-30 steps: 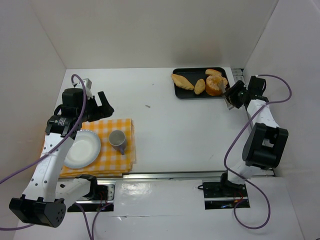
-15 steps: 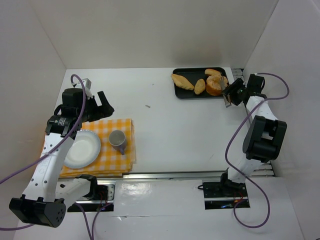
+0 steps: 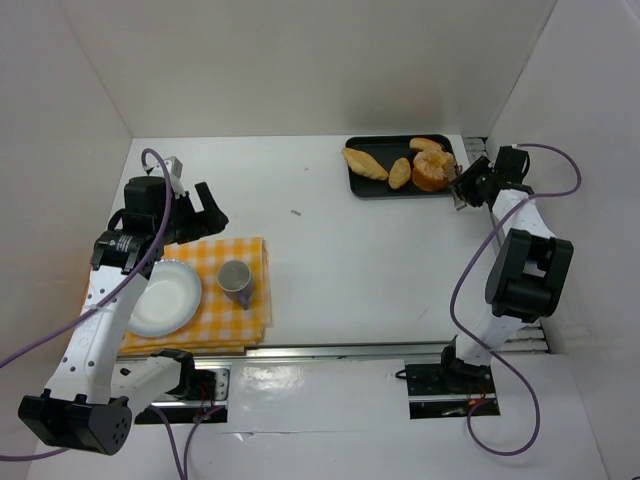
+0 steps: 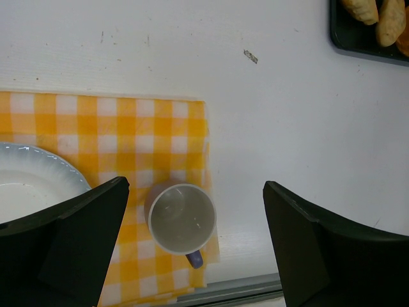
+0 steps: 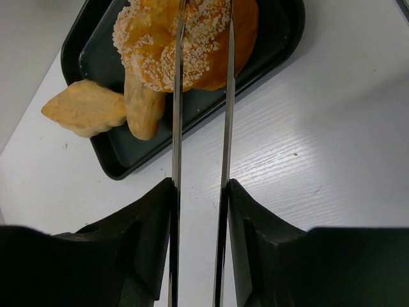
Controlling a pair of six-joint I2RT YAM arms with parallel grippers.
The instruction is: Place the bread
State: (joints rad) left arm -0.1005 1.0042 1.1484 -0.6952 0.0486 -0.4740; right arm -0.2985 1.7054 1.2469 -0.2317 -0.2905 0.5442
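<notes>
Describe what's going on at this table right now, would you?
The right gripper holds metal tongs, their blades reaching across the seeded bun on the black tray; whether they pinch it cannot be told. The left gripper hangs open above the checked cloth, where an empty plate and mug sit. No bread is placed yet.

The left arm (image 3: 95, 310) and right arm (image 3: 522, 228) are white shells set between chunky black joint housings. A purple cable (image 3: 147, 153) loops loosely off the left arm. The right arm's cable (image 3: 452, 305) trails down to its black base plate (image 3: 440, 380). The left gripper (image 4: 195, 185) has broad matte-black wedge fingers, and the right gripper (image 5: 199, 185) has the same kind. A small grey block (image 3: 175, 165) sits on the left wrist.
</notes>
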